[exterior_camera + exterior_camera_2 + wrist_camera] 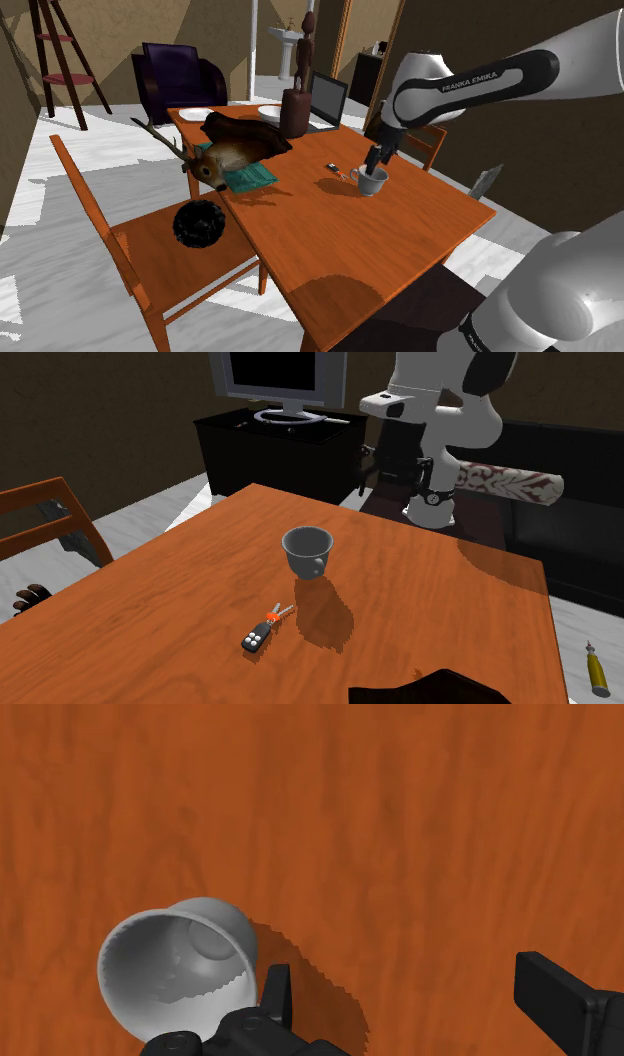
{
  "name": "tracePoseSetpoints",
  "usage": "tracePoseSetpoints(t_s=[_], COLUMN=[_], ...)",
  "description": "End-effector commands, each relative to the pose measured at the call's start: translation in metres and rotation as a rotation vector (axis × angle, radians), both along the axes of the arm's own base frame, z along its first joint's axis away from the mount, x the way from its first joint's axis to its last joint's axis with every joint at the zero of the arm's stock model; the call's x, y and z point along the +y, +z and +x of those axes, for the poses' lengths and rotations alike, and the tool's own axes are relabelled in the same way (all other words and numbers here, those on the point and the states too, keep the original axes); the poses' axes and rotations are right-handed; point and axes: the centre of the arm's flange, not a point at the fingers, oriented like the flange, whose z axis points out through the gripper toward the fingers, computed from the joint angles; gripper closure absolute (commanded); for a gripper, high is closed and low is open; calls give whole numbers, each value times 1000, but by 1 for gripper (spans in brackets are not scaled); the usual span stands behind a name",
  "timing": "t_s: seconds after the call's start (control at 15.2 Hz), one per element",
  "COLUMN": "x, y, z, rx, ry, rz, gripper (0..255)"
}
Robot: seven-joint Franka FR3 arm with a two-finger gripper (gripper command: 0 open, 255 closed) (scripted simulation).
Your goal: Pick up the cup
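One grey cup (307,550) stands upright on the table (150,602), one key fob (257,640) near it. The gripper (418,994) has its two fingers spread, the cup just outside them

Grey cup (305,547) is sitting upright around the middle of the table (480,622), handle facing the camera. Key fob (256,639) is lying between it and the near edge, apart from it. White arm (440,412) is hanging over the table.
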Motion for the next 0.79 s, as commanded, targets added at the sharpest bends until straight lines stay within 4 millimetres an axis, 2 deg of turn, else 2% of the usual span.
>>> tracePoseSetpoints(t_s=[0.0, 0.59, 0.73], x=[-13, -75, -75], y=[-16, -87, -93], z=[15, 75, 75], rx=[2, 17, 17], ry=[-5, -30, -30], rz=[-26, -138, -138], gripper=[0, 0, 0])
